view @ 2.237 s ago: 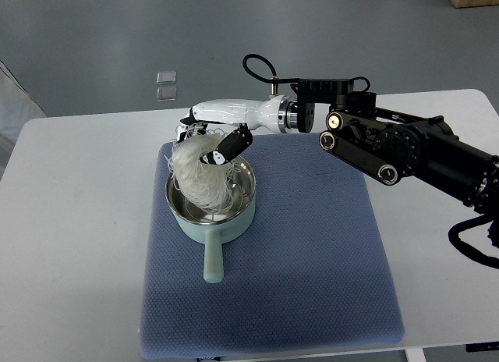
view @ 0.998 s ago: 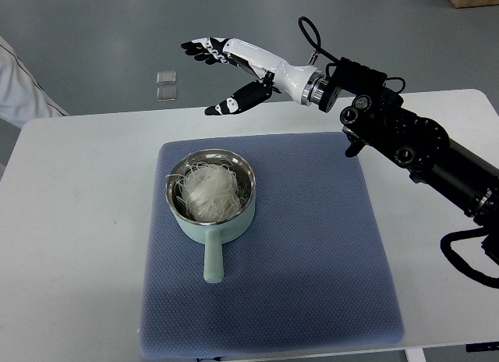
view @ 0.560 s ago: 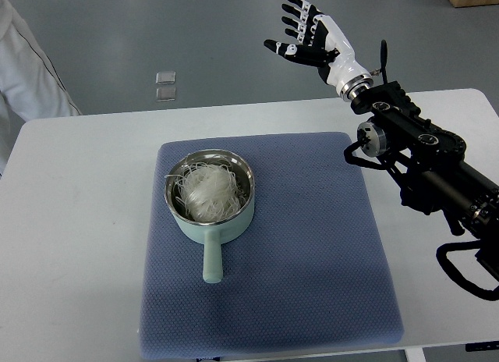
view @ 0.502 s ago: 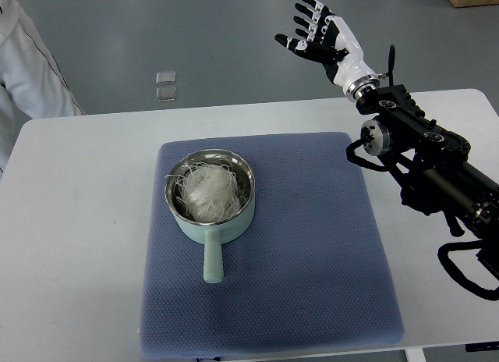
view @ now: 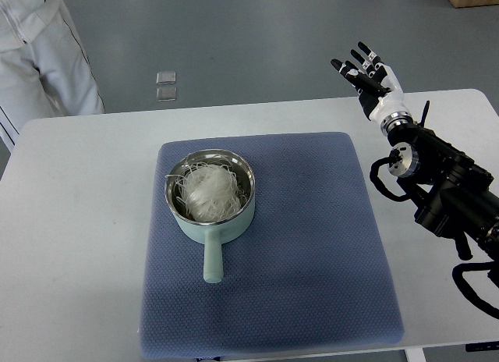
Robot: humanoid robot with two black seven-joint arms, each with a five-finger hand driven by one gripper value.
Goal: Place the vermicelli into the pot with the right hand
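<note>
From the top view, the vermicelli (view: pixel 206 189) sits heaped inside the pale-green pot (view: pixel 210 196), which stands left of centre on the blue mat (view: pixel 312 253). The right hand (view: pixel 370 85) is raised well beyond the mat's far right corner, fingers spread and empty. The placing looks done; only parking the arm seems left. A person in white (view: pixel 39 58) stands beyond the mat's far left corner.
</note>
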